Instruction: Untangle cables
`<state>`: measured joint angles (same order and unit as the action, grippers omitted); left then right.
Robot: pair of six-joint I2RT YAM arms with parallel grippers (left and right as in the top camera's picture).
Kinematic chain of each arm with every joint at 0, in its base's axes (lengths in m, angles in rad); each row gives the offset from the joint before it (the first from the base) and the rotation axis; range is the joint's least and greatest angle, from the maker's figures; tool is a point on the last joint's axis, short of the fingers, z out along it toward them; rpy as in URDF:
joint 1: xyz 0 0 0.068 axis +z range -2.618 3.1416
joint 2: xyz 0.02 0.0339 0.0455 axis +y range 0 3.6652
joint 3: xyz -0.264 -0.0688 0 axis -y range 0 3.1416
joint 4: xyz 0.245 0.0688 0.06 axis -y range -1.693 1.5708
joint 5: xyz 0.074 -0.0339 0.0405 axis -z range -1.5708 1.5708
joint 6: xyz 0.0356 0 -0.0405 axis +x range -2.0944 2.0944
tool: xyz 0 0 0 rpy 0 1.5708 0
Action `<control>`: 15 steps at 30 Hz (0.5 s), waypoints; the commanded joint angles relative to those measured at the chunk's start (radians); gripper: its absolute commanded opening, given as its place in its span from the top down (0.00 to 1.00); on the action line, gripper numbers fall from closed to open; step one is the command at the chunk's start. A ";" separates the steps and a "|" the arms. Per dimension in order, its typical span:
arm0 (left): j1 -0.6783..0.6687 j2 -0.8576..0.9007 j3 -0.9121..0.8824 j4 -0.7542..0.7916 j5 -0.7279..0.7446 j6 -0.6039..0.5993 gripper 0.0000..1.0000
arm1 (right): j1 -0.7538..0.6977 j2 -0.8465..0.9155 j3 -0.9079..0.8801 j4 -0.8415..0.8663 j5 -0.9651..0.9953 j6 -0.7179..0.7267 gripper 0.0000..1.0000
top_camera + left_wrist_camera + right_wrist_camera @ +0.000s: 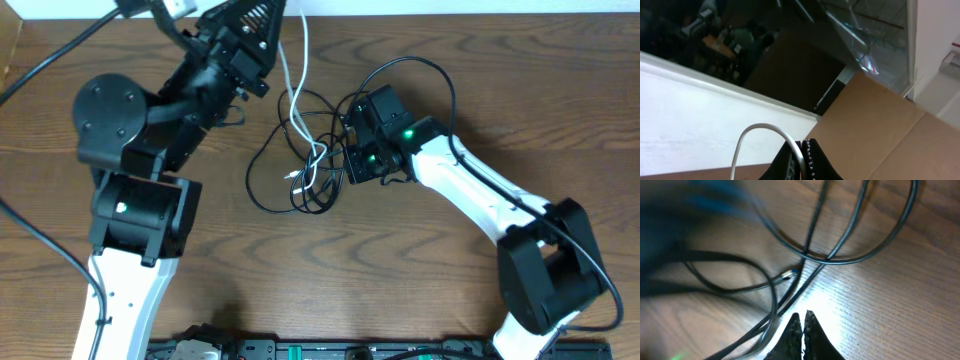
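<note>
Table: brown wood grain, one arm at each side.

Left pincer: lifted off the table at the far edge and tilted upward. Its camera looks at a pale wall, dark glass and a cardboard panel. The jaws are together, clamped on the white cable. This cable arcs up from the lower edge of the left wrist view and comes down between the two fingers. From overhead it hangs down from that pincer in two strands and runs toward the table's centre, where it enters the tangle.

Black cables: several thin cords lie in overlapping loops on the table's centre, between the two arms. One wide loop bulges toward the left arm. They cross one another, and the white cable threads through them.

Right pincer: low over the right side of the tangle, tips closed together just above the wood. Black strands pass close by its left finger; I cannot tell whether one is pinched. A small metal plug end lies just ahead of the tips, where several cords cross.
</note>
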<state>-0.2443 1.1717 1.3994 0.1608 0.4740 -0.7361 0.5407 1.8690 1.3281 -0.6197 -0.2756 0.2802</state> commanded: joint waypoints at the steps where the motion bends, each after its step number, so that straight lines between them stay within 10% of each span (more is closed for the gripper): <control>1: 0.028 -0.041 0.004 -0.001 0.016 -0.010 0.92 | -0.016 0.009 -0.002 0.006 0.056 0.058 0.99; 9: 0.140 -0.062 0.004 -0.147 0.050 -0.006 0.92 | -0.133 -0.059 -0.001 -0.042 0.029 0.078 0.96; 15: 0.148 -0.055 0.004 -0.146 0.066 -0.006 0.92 | -0.138 -0.064 -0.001 -0.003 -0.406 -0.156 0.48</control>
<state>-0.1005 1.1202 1.3994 0.0067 0.5114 -0.7368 0.3817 1.8309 1.3266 -0.6247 -0.4198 0.2596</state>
